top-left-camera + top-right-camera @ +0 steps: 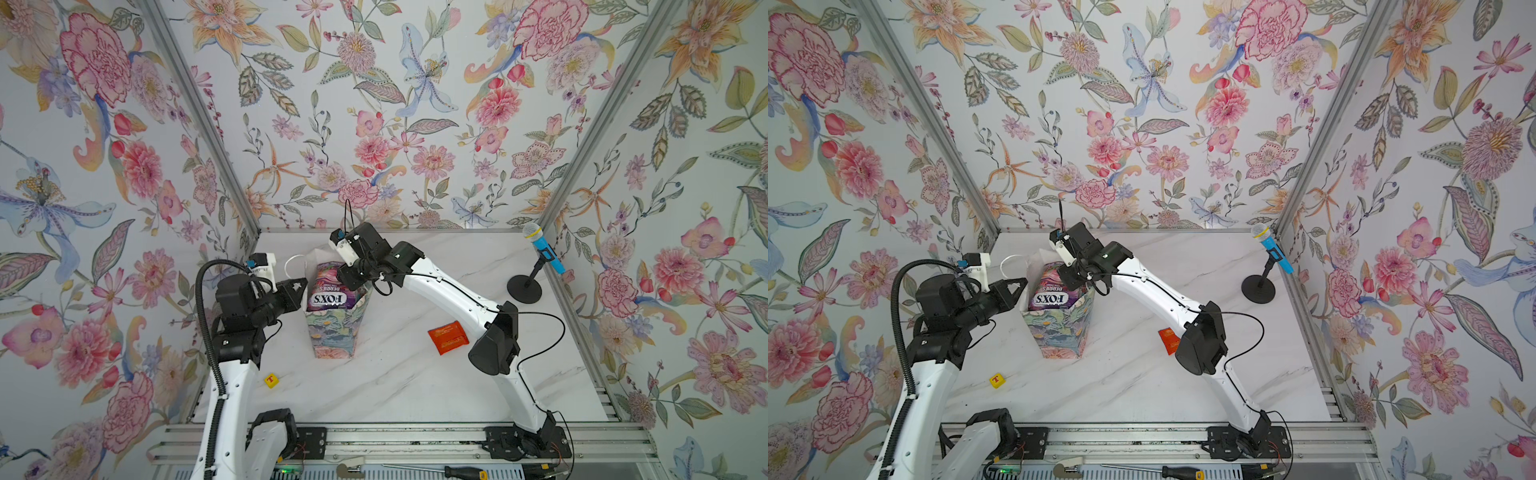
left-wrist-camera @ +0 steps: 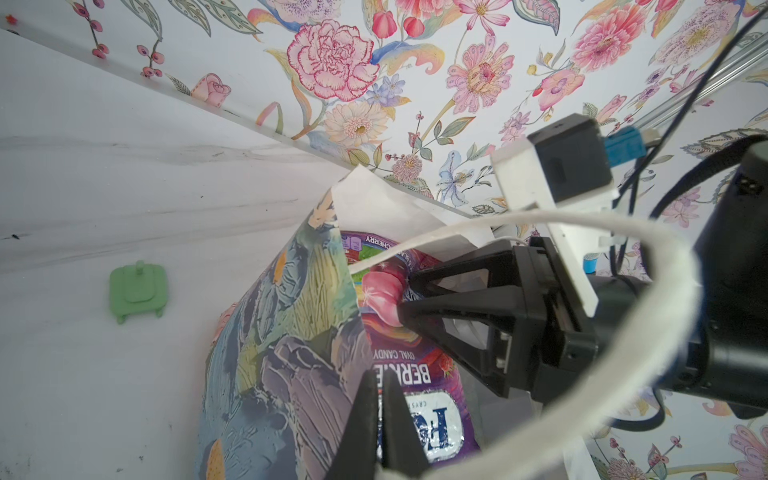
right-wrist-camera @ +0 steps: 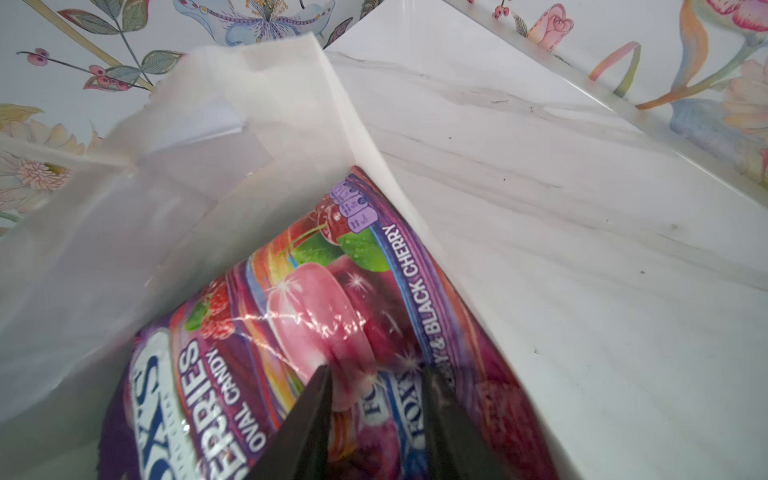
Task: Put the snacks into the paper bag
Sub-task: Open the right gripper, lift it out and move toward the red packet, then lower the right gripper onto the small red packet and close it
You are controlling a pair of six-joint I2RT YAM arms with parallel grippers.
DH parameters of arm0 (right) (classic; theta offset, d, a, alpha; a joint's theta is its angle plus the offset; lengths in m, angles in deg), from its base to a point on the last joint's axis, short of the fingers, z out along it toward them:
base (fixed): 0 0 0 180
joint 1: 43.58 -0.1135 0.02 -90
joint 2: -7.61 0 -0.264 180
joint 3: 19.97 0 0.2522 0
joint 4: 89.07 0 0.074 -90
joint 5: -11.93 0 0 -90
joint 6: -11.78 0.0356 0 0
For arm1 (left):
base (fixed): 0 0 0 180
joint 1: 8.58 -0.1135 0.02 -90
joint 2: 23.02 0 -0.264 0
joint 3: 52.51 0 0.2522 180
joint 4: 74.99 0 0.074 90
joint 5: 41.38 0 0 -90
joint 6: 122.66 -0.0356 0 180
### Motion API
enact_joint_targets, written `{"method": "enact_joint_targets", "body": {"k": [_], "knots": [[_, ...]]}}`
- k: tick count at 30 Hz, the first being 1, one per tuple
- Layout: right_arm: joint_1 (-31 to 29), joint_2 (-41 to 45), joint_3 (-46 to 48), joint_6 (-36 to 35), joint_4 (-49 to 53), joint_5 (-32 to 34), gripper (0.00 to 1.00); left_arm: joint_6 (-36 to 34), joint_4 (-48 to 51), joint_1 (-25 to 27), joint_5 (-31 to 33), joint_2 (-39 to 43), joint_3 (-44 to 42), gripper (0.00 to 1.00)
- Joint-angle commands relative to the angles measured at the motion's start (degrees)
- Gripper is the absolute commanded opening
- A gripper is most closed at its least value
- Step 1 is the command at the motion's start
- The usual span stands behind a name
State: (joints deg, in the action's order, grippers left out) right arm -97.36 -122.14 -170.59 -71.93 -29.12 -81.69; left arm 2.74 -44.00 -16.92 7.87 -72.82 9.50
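Inside, the right gripper (image 3: 378, 372) is part open at the purple FOX'S packet (image 3: 316, 299), which stands in the paper bag (image 1: 332, 328), its top below the rim. The left gripper (image 2: 380, 374) is clamped tight on the bag's rim. A red-orange sachet (image 1: 448, 337) lies on the table (image 1: 415, 374), well apart from the bag.

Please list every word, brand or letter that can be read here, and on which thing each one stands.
"FOX'S": purple packet, upside down in both top views.
"BERRIES": same packet.
"OVAL CANDY": same packet, right wrist view.
"& BLACK CHERRY": along its edge, right wrist view.
"T", in red: yellow cube.
Orange sachet: print too small to read.
Packet's small purple labels: too blurred.
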Motion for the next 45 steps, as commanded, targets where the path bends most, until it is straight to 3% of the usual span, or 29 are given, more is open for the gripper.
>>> {"method": "enact_joint_targets", "body": {"k": [1, 9, 17, 21, 27, 34, 40, 45], "knots": [[0.34, -3.57, -2.18, 0.57, 4.04, -1.06, 0.39, 0.24, -1.59, -0.2, -2.14, 1.02, 0.5, 0.06], [0.27, -3.34, -7.37, 0.61, 5.28, -5.27, 0.4, 0.11, -1.51, -0.24, -2.05, 1.02, 0.44, 0.06], [0.38, 8.53, -6.62, -0.19, 0.03, -7.0, 0.43, 0.02, -1.66, -0.26, -2.14, 0.81, 0.44, 0.06], [1.39, 17.85, 4.1, 0.43, -5.9, -5.13, 0.45, 0.11, -1.85, -0.19, -2.22, 0.76, 0.36, 0.06], [6.86, 34.35, 30.19, 5.49, -17.84, -5.22, 0.49, 0.2, -2.16, -0.26, -2.39, 0.76, 0.27, 0.06], [16.25, 50.36, 57.6, 11.78, -18.53, -3.48, 0.56, 0.65, -2.99, -0.26, -2.49, 0.34, 0.17, 0.06], [27.25, 57.85, 77.54, 16.45, -17.81, -5.19, 0.61, 0.76, -3.09, -0.2, -2.58, 0.45, 0.01, 0.06], [34.63, 57.34, 87.19, 16.59, -18.56, -6.59, 0.61, 0.64, -3.0, -0.22, -2.75, 0.59, -0.18, 0.06]]}}
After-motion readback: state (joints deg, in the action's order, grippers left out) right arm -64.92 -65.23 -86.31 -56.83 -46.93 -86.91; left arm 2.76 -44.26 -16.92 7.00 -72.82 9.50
